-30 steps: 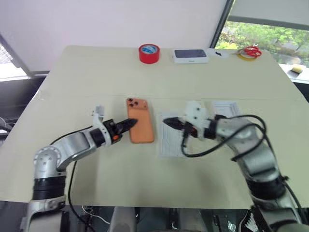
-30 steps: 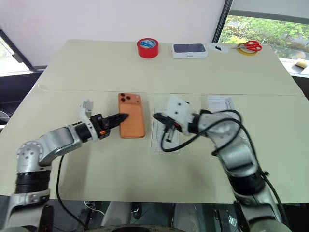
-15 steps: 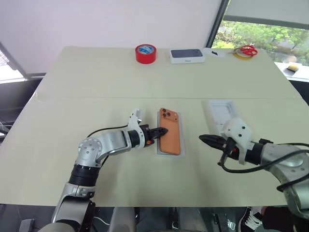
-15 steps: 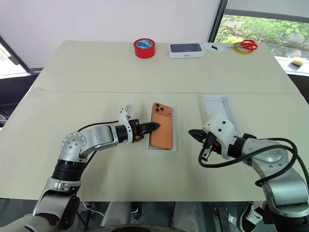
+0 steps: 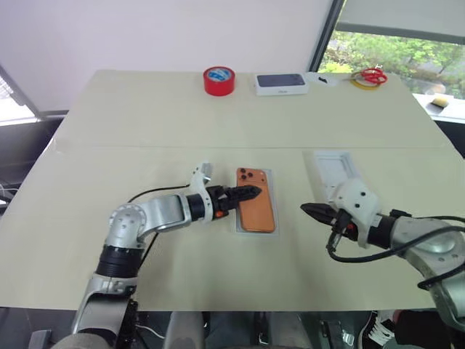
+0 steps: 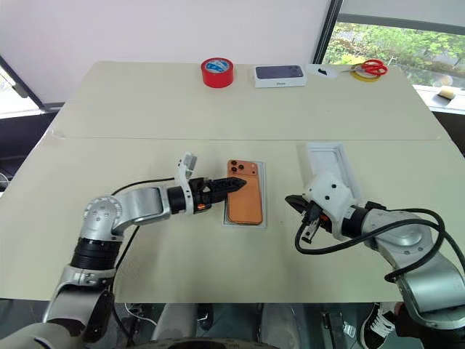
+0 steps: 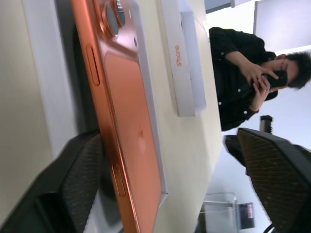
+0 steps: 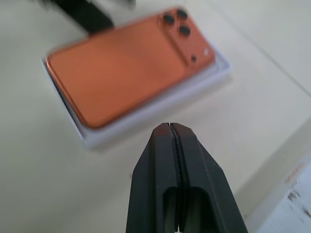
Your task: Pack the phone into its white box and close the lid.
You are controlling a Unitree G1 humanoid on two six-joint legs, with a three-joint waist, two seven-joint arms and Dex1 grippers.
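We counted one glossy orange phone (image 6: 245,200) lying in one shallow white box (image 6: 262,212), one white lid (image 6: 330,164) apart. Left gripper (image 6: 234,185) spread wide over phone's edge; right gripper (image 6: 292,202) pinched together, empty.

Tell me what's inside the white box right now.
The phone lies in the white box, back up with its camera lenses showing. It sits slightly askew, one long edge riding on the rim. The box's floor is covered by the phone, so anything beneath cannot be seen.
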